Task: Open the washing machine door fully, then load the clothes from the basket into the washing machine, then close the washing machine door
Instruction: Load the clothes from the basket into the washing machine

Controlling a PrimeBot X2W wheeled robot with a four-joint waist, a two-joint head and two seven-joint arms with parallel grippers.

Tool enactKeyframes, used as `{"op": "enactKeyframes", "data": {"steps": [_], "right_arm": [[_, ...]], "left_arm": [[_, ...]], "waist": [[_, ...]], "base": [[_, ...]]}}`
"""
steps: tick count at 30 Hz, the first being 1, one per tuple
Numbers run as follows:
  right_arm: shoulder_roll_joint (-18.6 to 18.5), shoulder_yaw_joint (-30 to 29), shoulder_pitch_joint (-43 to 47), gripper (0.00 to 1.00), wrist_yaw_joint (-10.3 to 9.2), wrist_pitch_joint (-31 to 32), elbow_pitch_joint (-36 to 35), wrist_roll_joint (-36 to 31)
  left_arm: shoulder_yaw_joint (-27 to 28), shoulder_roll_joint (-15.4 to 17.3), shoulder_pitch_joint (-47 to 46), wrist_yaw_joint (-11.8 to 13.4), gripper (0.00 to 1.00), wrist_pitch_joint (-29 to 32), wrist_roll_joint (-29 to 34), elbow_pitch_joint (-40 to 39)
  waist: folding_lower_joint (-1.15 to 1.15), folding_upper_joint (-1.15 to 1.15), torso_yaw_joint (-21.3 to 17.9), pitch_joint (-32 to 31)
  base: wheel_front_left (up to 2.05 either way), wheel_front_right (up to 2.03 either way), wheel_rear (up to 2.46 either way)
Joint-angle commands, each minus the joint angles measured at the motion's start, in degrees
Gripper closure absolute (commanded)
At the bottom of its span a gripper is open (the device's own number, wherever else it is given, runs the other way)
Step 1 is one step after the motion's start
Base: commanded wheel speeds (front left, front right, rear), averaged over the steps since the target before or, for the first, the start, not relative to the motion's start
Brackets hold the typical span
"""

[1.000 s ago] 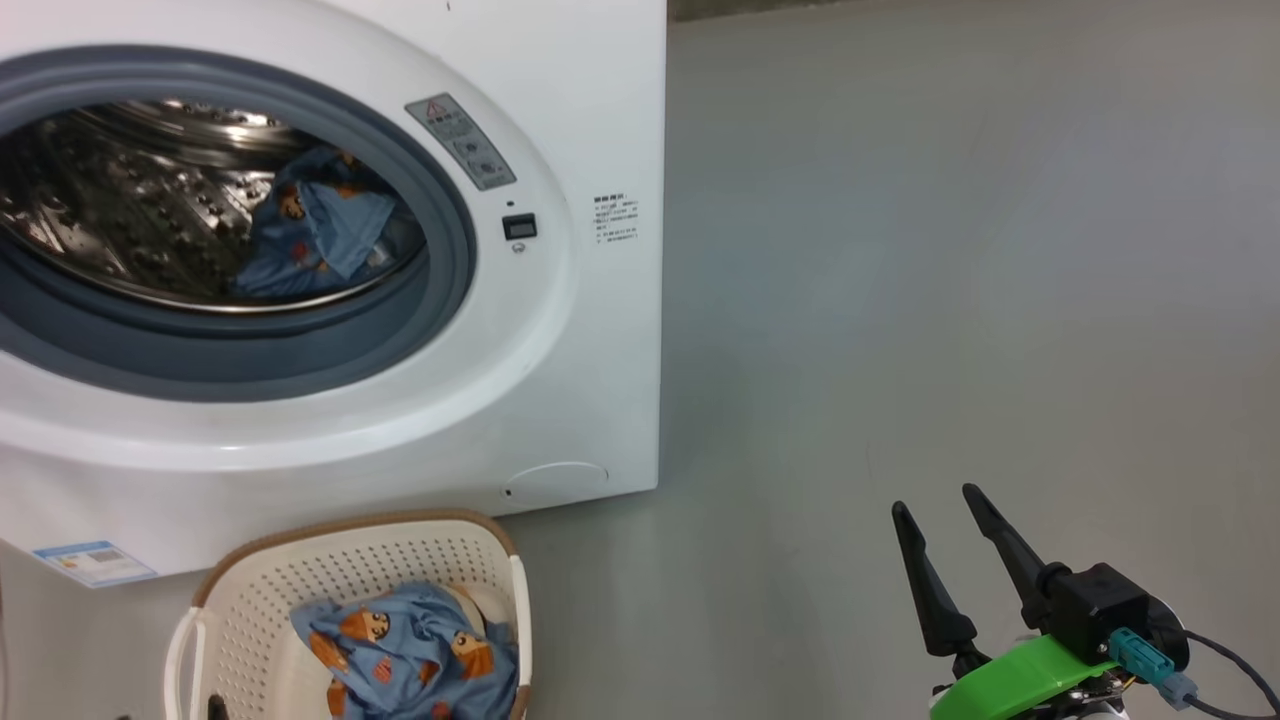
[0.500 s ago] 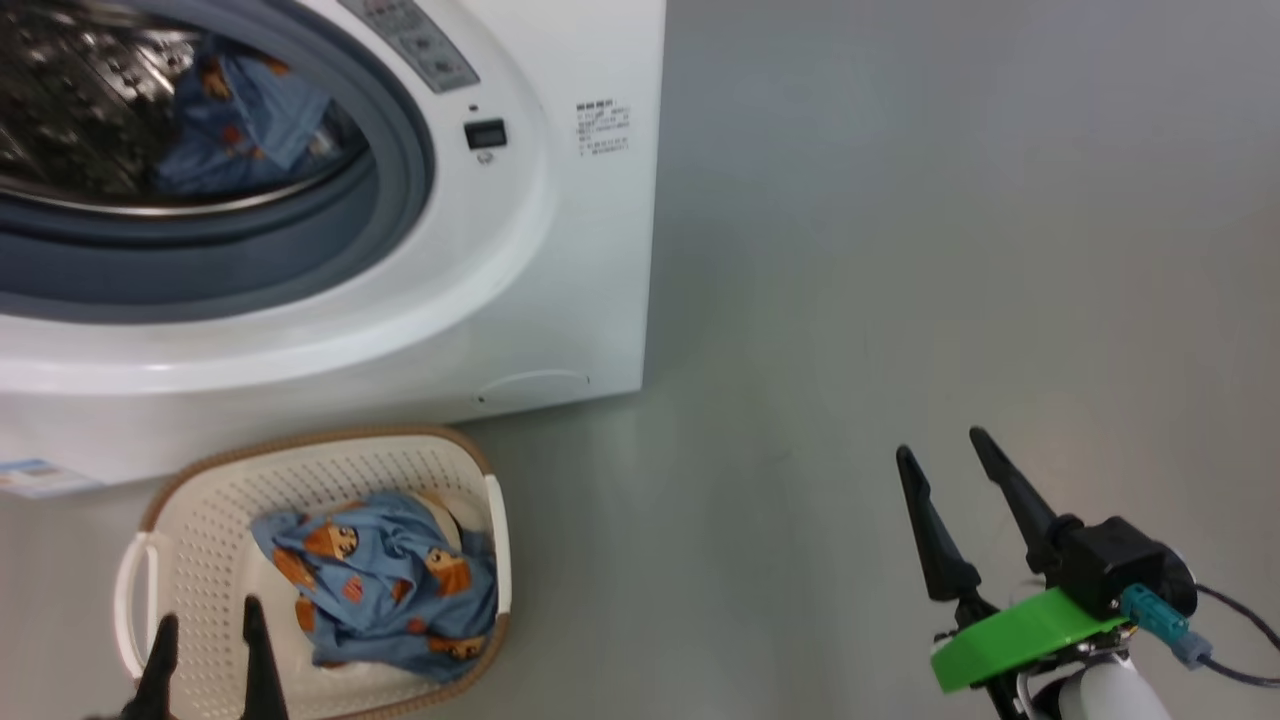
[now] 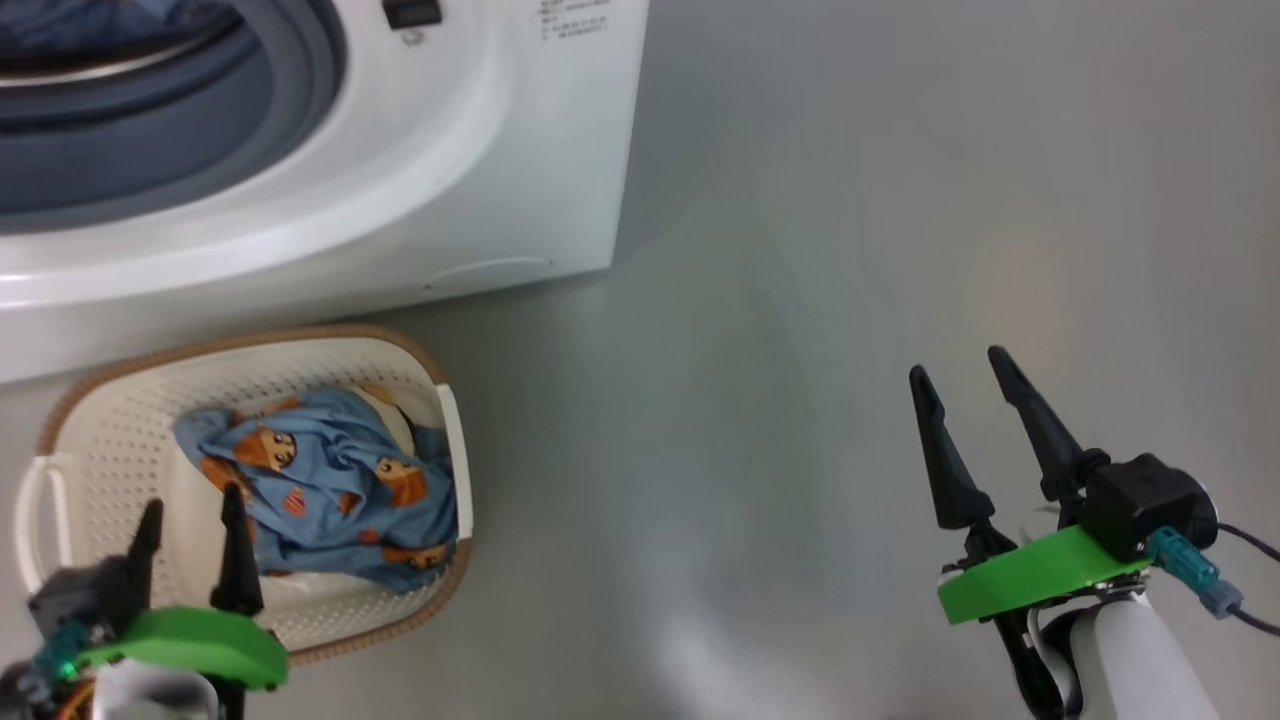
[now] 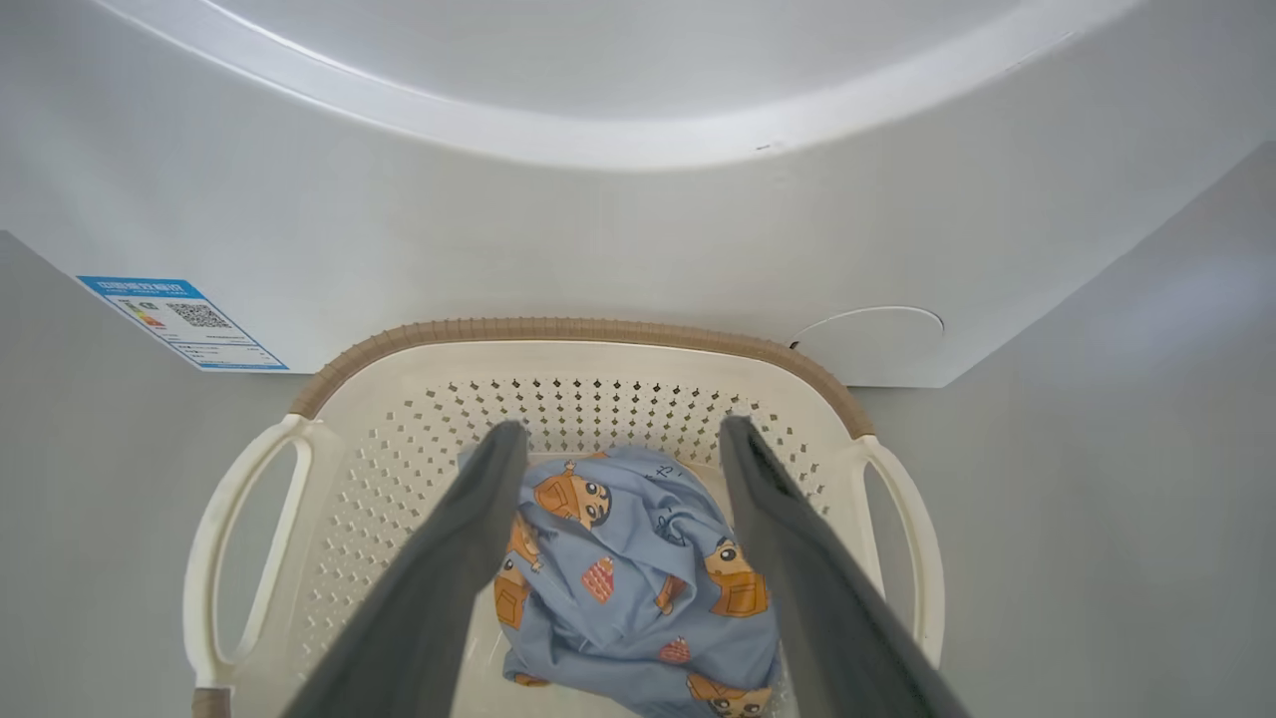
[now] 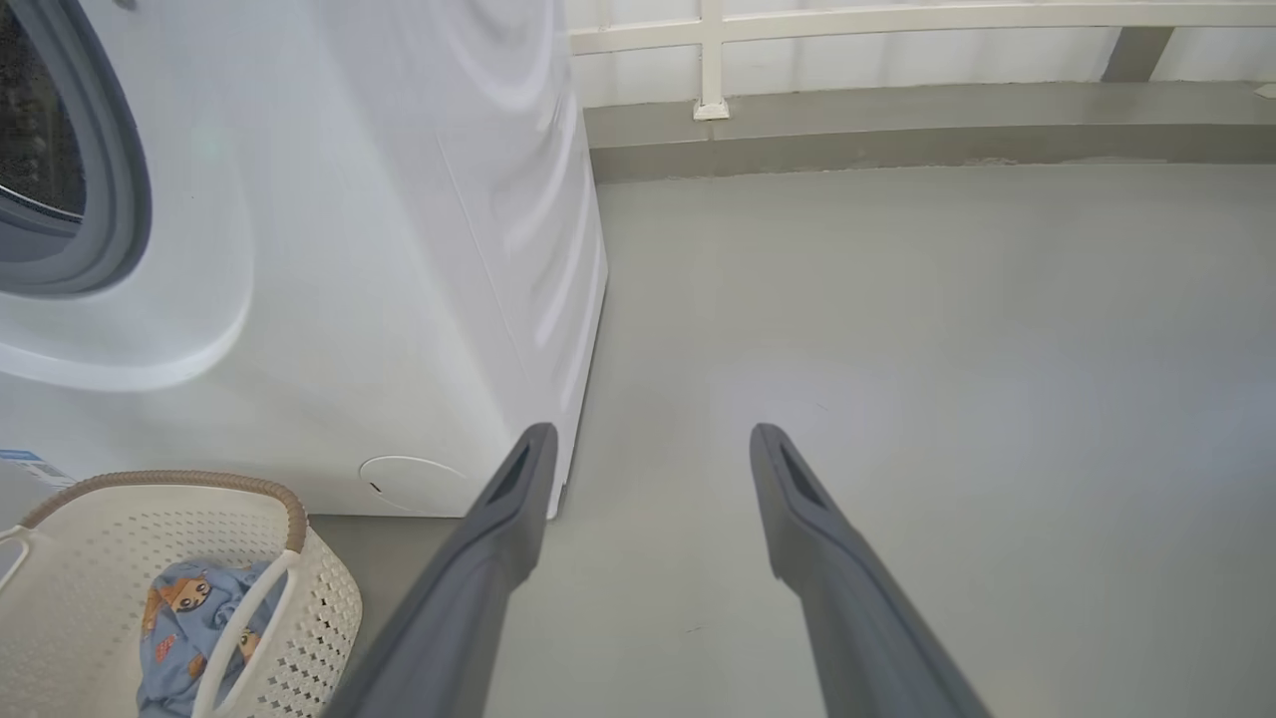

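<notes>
The white washing machine [image 3: 480, 200] fills the upper left, its grey gasket [image 3: 200, 150] bare; the washing machine door is out of view. The cream basket [image 3: 250, 340] stands on the floor right in front of it, holding the crumpled light blue clothes [image 3: 330, 480] with orange figures. My left gripper [image 3: 192, 498] hangs open above the basket's near left part. In the left wrist view the clothes [image 4: 628, 558] lie between and below its spread fingers [image 4: 620, 427], untouched. My right gripper [image 3: 956, 362] stands open over bare floor far to the right, holding nothing.
A blue sticker [image 4: 184, 321] and a round filter cap [image 4: 877, 339] mark the machine's lower front. Grey floor [image 3: 800, 300] stretches to the right of the machine. A low kerb with a white railing [image 5: 708, 60] bounds it at the back.
The head camera has tilted down, so the machine slid up and the basket came fully into view. My left gripper has come down into view over the basket. Both grippers stay open.
</notes>
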Motion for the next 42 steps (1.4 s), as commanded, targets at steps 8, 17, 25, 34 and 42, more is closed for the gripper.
{"op": "enactKeyframes", "data": {"steps": [8, 17, 25, 34, 42], "right_arm": [[0.12, 0.33, -1.08, 0.00, 0.09, -0.27, -3.29, -0.19], [0.12, -0.50, -1.73, 0.00, 0.09, -0.27, -5.03, -0.68], [0.12, -0.54, -1.97, 0.00, 0.09, -0.27, -5.91, -0.85], [0.12, -1.10, -1.69, 0.00, 0.09, -0.27, -6.93, -0.91], [0.12, -1.21, -1.77, 0.00, 0.09, -0.27, -7.79, -0.62]], "left_arm": [[2.19, 3.57, -10.54, -1.65, 0.00, -0.48, -4.64, 10.92], [-3.86, 4.98, -20.32, -2.00, 0.00, 0.90, -11.63, 20.75], [-8.80, 7.26, -23.79, -2.01, 0.00, 4.79, -17.72, 26.10], [-11.93, 8.99, -27.79, -2.02, 0.00, 10.02, -26.96, 27.38], [-15.26, 10.98, -31.10, -2.02, 0.00, 15.24, -31.88, 27.95]], "waist": [[-0.02, 0.00, -1.41, 9.98], [-0.02, 0.00, -0.21, 15.88], [-0.02, 0.00, -0.30, 17.99], [-0.02, 0.00, -0.77, 20.52], [-0.02, 0.00, -1.10, 23.15]], "base": [[0.00, 0.00, 0.00], [0.00, 0.00, 0.00], [0.00, 0.00, 0.00], [0.00, 0.00, 0.00], [0.00, 0.00, 0.00]]}}
